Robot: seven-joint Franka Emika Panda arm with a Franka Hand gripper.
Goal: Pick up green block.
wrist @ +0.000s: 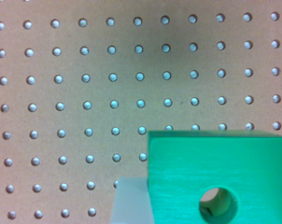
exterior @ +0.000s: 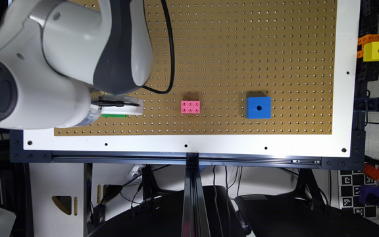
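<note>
One white hand [exterior: 120, 108] holding green block [wrist: 215, 177] — arm bent above pegboard [exterior: 242, 49].

A brown pegboard [exterior: 242, 49] in a white frame [exterior: 345, 98] tops dark rails [exterior: 192, 159].

Green block [wrist: 187, 172] — bright cube, round hole in its facing side — held above brown pegboard [wrist: 85, 93].

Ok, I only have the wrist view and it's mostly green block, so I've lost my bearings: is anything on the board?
Observer: Yes, a pink brick lies on the pegboard, apart from the green block, toward the exterior view's right.
Operator: Anything past it?
Observer: A blue cube, further right, in line.
Operator: Where's the tool?
Observer: The tool covers most of the green block, near the exterior view's left.
</note>
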